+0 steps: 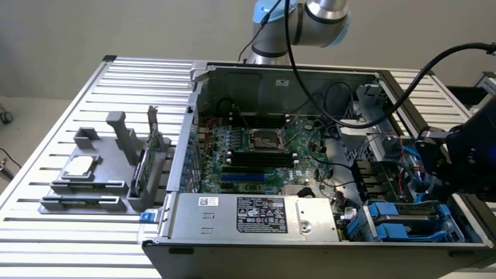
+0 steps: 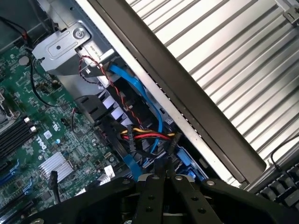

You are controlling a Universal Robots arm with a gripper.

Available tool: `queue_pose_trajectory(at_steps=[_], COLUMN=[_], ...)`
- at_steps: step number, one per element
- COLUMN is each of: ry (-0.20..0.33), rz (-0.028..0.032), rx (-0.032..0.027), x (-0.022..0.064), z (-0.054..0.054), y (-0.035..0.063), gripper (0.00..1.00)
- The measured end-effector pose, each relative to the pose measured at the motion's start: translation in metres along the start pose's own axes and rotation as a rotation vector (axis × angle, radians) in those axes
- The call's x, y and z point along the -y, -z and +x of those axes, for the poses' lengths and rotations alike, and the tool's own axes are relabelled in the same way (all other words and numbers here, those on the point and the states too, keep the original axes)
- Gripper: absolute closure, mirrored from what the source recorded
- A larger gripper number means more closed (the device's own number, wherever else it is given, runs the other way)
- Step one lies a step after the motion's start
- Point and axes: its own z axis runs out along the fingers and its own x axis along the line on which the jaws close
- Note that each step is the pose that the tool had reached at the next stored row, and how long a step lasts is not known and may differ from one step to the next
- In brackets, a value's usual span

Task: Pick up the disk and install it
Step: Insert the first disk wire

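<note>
Slatted table (image 1: 46, 232) holds the open computer case (image 1: 256, 87); wrist view shows the pincer (image 2: 162, 176) pressed together near a blue cable (image 2: 135, 84).

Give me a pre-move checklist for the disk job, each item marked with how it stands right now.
1. Access: the case is open and its inside is exposed: ok.
2. Position: the gripper is over the case's drive corner, at the exterior view's right: ok.
3. Grip: the gripper is shut, with nothing seen between its fingers: ok.
4. Target: blue frames sit in that corner; whether one holds the disk: cannot tell.
5. Path: a blue cable and red and yellow wires cross just ahead of the gripper: not ok.
</note>
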Motion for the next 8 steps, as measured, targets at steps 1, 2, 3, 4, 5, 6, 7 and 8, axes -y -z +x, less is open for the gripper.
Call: queue_pose_trajectory(at_steps=[1, 2, 3, 4, 5, 6, 7, 8], ry=[-0.001, -0.002, -0.004, -0.005, -0.007, -0.010, -0.015, -0.020], rz=[0.0025, 0.0049, 0.0070, 0.0090, 0.0110, 0.0127, 0.0137, 0.0144], rx=[-0.0030, -0.0056, -0.0080, -0.0101, -0.0120, -0.0133, -0.0139, -0.0138], x=[-0.0005, -0.0010, -0.0014, -0.0017, -0.0018, -0.0018, -0.0016, -0.0015], z=[-0.0007, -0.0013, -0.0018, -0.0022, -0.0025, -0.0025, -0.0025, -0.0025], y=[-0.0003, -0.0006, -0.0009, -0.0012, -0.0014, -0.0016, -0.0021, -0.0025], gripper=[0.89, 0.89, 0.89, 0.89, 0.89, 0.89, 0.89, 0.89])
